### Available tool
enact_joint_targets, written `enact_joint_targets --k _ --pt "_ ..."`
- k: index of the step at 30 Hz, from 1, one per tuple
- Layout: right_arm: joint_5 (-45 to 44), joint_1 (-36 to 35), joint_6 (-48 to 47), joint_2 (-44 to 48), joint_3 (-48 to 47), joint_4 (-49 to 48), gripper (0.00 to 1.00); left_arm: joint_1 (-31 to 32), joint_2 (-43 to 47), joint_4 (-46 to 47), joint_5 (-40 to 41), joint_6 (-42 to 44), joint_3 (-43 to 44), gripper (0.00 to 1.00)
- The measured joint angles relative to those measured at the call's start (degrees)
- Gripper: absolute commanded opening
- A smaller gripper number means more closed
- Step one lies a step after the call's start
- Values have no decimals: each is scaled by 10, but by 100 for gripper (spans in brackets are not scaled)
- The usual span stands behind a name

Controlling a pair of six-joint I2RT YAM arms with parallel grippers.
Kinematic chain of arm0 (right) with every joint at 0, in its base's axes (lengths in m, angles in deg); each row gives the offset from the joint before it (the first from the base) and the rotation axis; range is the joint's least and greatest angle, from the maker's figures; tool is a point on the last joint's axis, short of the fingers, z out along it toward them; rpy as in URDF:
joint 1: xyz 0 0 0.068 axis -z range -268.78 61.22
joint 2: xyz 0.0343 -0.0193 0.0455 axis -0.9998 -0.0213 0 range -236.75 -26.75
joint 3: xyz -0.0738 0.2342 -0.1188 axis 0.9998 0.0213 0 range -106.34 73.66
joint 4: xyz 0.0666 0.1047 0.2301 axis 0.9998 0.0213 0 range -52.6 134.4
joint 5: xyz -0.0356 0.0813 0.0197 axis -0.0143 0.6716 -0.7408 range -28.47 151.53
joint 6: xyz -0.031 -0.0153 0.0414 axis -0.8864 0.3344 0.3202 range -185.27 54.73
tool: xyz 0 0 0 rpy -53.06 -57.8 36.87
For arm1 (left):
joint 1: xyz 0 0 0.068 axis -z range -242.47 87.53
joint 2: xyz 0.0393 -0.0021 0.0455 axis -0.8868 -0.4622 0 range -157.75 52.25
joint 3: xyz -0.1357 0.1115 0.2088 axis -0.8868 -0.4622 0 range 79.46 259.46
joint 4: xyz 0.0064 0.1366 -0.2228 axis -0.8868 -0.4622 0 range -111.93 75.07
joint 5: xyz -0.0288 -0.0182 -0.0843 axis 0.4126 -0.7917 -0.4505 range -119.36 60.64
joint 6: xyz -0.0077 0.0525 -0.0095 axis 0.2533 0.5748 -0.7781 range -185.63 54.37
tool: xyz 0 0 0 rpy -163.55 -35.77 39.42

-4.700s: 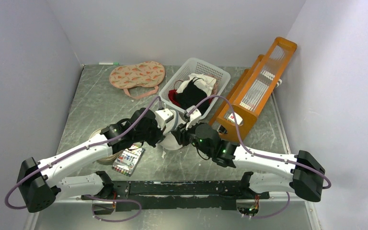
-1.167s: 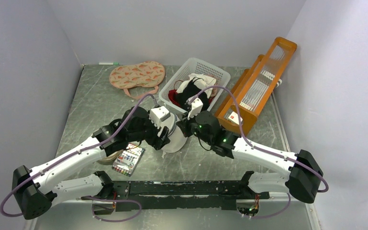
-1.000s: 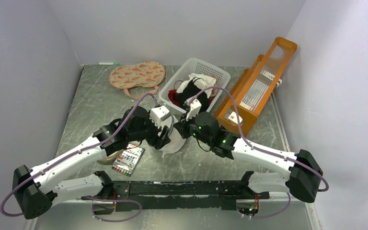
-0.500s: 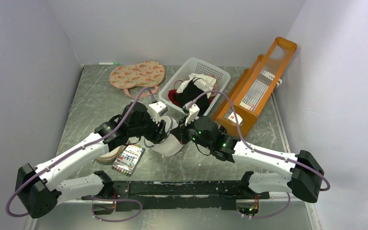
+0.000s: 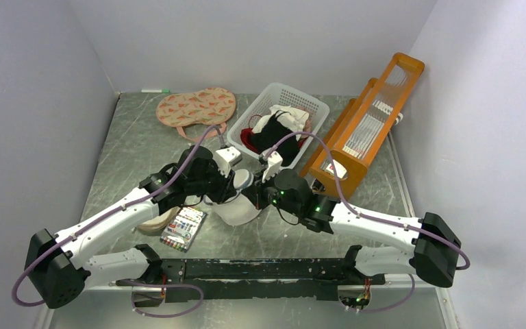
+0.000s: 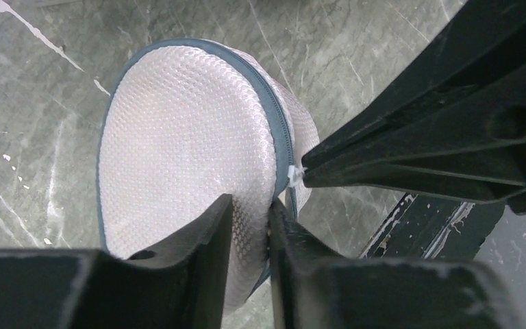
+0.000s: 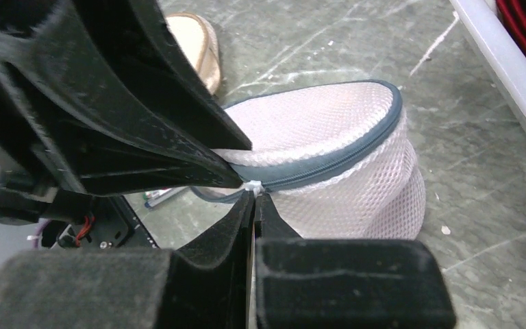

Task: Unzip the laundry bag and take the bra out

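The laundry bag [image 5: 236, 211], a round white mesh pouch, sits tilted at mid-table [image 5: 130, 144]. Its grey-blue zipper [image 7: 329, 161] looks closed along the visible rim, with 1 small white pull [image 7: 252, 186]; the mesh shows a faint pink tint.

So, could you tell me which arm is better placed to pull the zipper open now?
Right. The right gripper is shut on the white zipper pull; the left gripper just pinches the rim of the laundry bag, steadying it.

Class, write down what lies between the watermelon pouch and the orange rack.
The white basket of clothes lies there, shown in the top view.
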Motion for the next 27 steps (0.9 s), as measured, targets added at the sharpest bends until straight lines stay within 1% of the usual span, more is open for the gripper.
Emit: enact_joint_targets --k 1,5,7,11,14,17,20,24,27 --pt "-9 0 2 -3 0 3 0 0 0 0 0 0 0 24" --pt "-31 0 4 -19 -10 20 0 0 0 0 -1 3 0 9" --pt "-41 0 2 -27 -20 30 0 0 0 0 -2 4 0 7" --pt "-56 14 0 -34 -40 52 0 -1 2 0 -2 5 0 7" --pt "-55 53 0 -42 -52 70 0 -2 6 0 -2 5 0 7" --pt "-35 106 0 -54 -53 77 0 -2 12 2 -2 5 0 7" --pt "-11 126 -8 -65 -54 88 0 -2 13 8 -2 5 0 7" --pt "21 126 -23 -60 -54 89 0 -2 13 7 0 5 0 21" --pt "41 124 -28 -48 -54 87 0 -2 13 6 0 5 0 25"
